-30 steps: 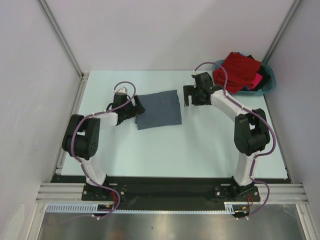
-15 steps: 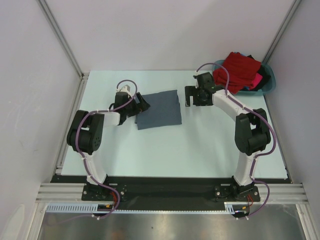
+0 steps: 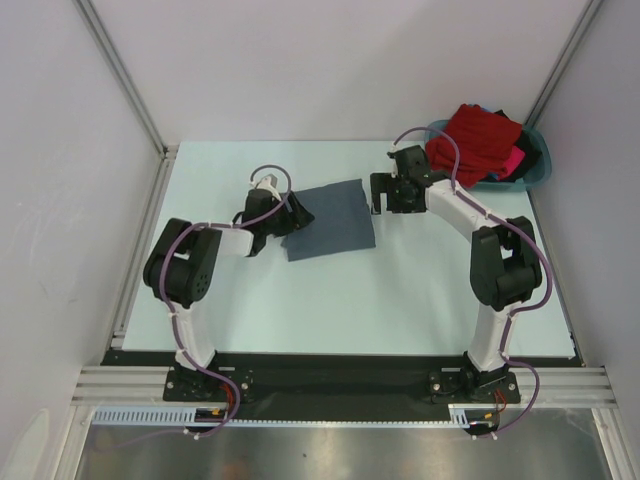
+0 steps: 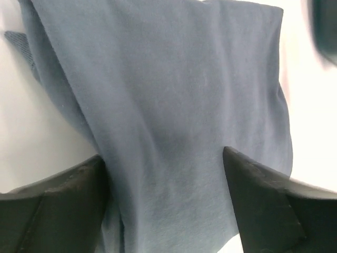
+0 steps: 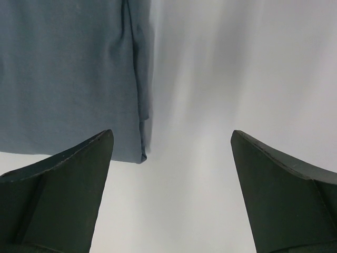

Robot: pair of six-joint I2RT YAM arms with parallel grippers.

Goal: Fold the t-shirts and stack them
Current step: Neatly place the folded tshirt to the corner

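Teal basin (image 3: 543, 168), far right corner, pale table (image 3: 400, 300)

T-shirt (image 3: 335, 215) on table (image 3: 400, 300), shirt pile (image 3: 480, 140) in basin (image 3: 543, 168) behind-right

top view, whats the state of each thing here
grey shirt, folded, flat on the table
red shirt, bunched, unfolded, in the basin
basin, heaped full
left gripper, open, over the grey shirt's edge
right gripper, open, by the grey shirt's other side
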